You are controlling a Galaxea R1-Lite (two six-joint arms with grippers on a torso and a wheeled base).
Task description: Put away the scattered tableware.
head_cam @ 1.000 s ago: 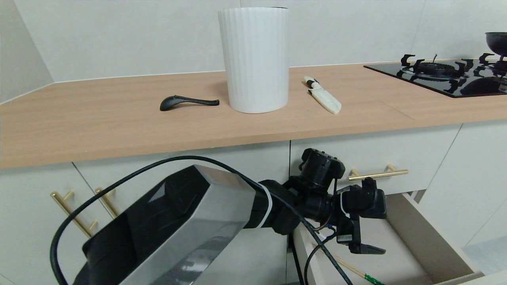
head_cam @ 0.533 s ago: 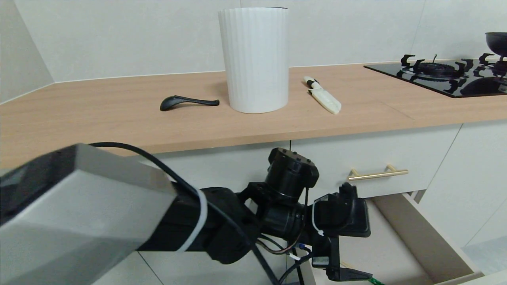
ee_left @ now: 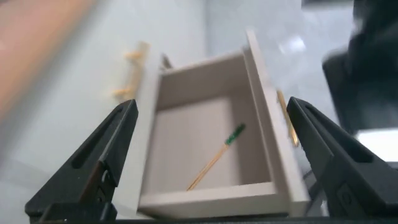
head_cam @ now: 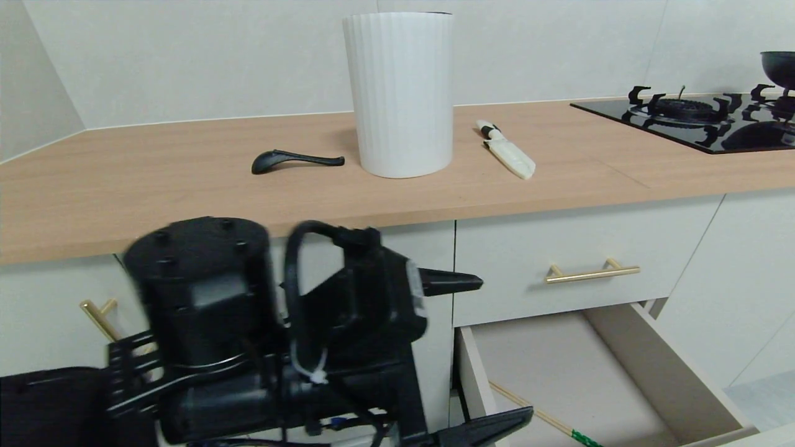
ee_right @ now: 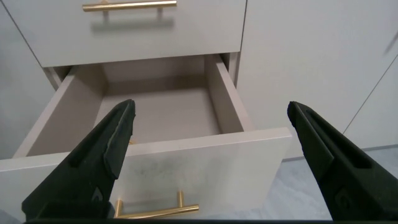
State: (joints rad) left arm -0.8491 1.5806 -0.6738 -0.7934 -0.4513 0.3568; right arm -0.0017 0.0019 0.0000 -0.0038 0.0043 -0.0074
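Note:
A black spoon and a white-sheathed knife lie on the wooden counter, one on either side of a tall white ribbed container. Below the counter a drawer stands pulled out, with chopsticks on its floor. My left gripper hangs open and empty in front of the cabinet, just left of the drawer. The left wrist view looks between that gripper's fingers into the drawer at the green-tipped chopsticks. My right gripper is open and empty out in front of the drawer, facing it.
A black gas hob with a dark pot sits at the counter's far right. Gold bar handles stick out from the drawer fronts. A wall runs behind the counter.
My left arm has pulled back out of the drawer and swung left and up, nearer the camera. The gripper stays open. The chopsticks lie uncovered in the drawer.

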